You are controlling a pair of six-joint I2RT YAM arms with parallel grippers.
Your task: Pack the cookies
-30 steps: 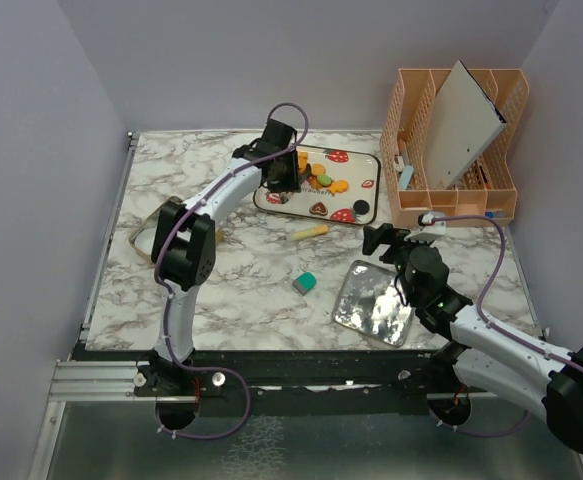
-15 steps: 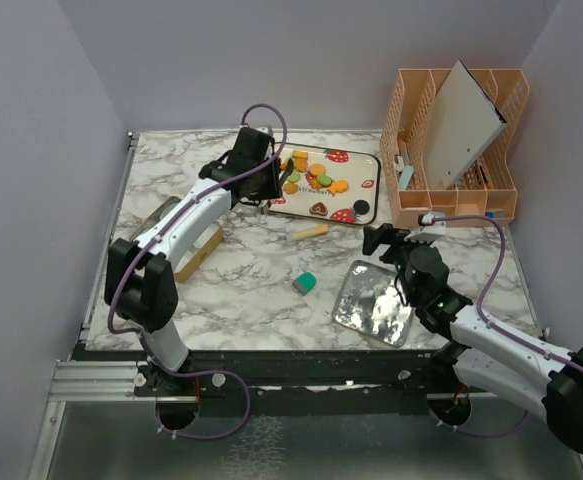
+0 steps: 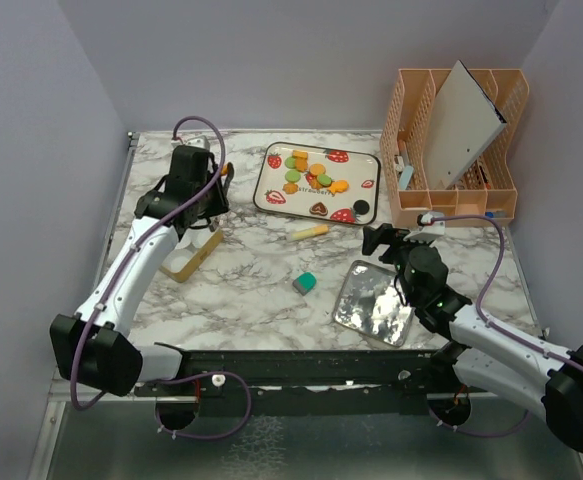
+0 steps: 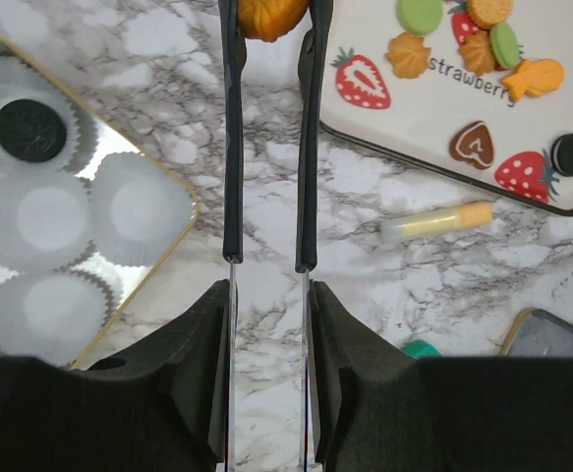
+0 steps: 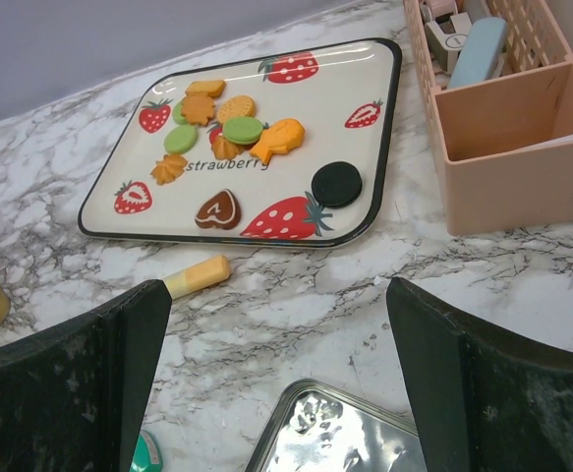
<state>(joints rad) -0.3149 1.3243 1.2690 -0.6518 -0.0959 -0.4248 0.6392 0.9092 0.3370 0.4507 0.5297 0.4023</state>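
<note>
Off tray [image 3: 269, 172] — cookie [image 4: 271, 15] carried left.

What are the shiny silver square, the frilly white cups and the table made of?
The silver square looks like thin metal: it mirrors light in blotchy patches. The frilly cups look like matte white paper with pleated rims, like cupcake liners. The table looks like marble, white with grey veins, though it may be only a print.
</note>
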